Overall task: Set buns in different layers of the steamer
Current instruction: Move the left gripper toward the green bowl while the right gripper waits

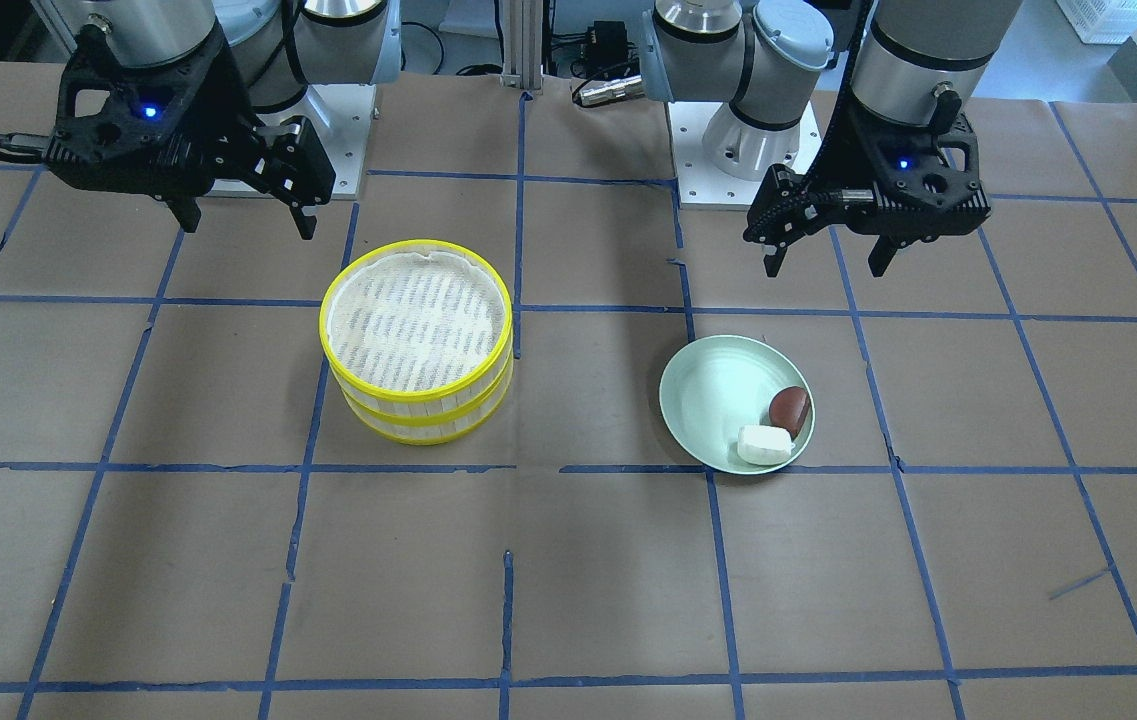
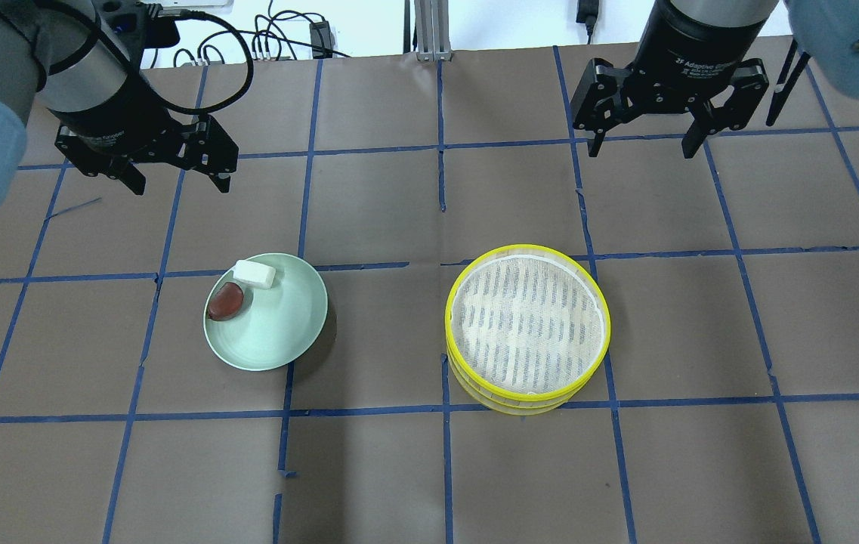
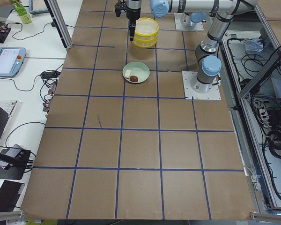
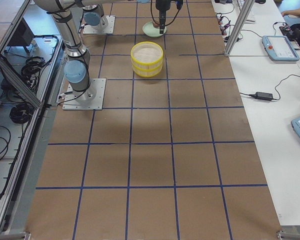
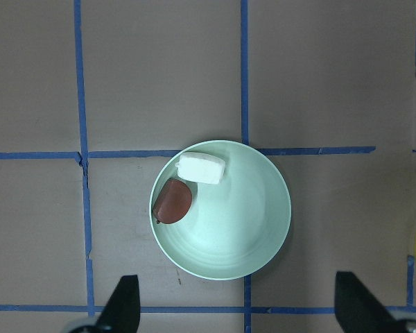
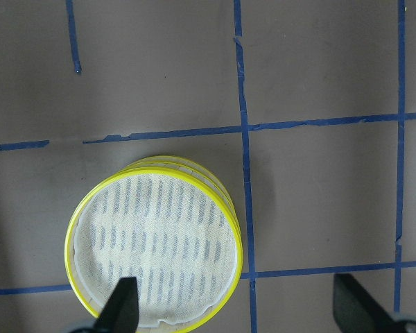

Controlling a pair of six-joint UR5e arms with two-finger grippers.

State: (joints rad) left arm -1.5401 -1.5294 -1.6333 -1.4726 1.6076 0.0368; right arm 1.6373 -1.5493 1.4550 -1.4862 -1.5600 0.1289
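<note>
Two buns side by side on plate (image 2: 278, 325): white bun (image 2: 254, 273), brown bun (image 2: 226, 301), just forward of left pincer (image 2: 181, 181), spread, empty. Right pincer (image 2: 642, 147), spread, nearer stacked steamer (image 2: 449, 332). Left likely fetches.

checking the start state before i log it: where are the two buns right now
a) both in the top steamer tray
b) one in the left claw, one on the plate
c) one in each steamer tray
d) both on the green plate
d: the white bun and the reddish-brown bun lie side by side near the rim of the pale green plate. The top steamer tray shows only its cloth floor, and the left claw and right claw are open with nothing in them.
</note>
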